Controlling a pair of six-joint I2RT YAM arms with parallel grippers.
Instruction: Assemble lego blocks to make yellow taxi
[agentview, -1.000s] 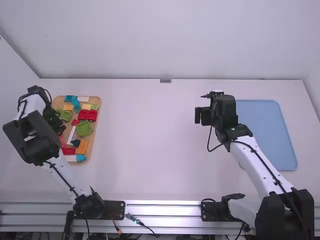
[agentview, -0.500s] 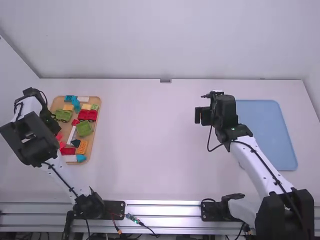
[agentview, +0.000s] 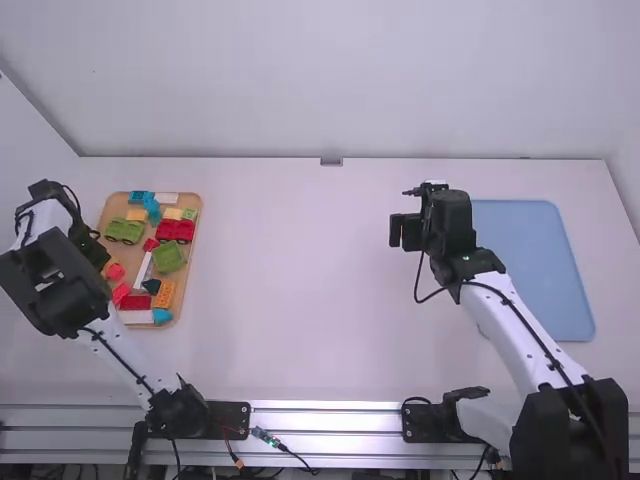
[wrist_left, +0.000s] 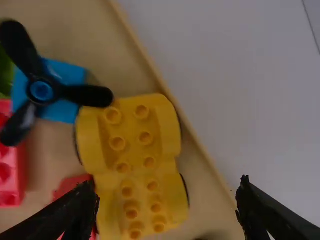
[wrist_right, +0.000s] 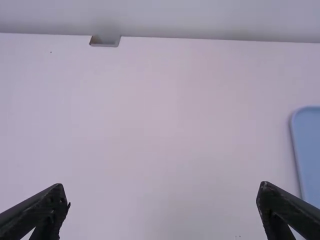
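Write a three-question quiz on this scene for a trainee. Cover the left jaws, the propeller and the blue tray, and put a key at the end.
1. True or false: the left jaws stand open, with the yellow car between them in the left wrist view.
2. The propeller sits on: A) a green car; B) a blue block; C) a white block.
3. On which arm's side of the table does the blue tray lie?

Key: 1 true; 2 B; 3 right.
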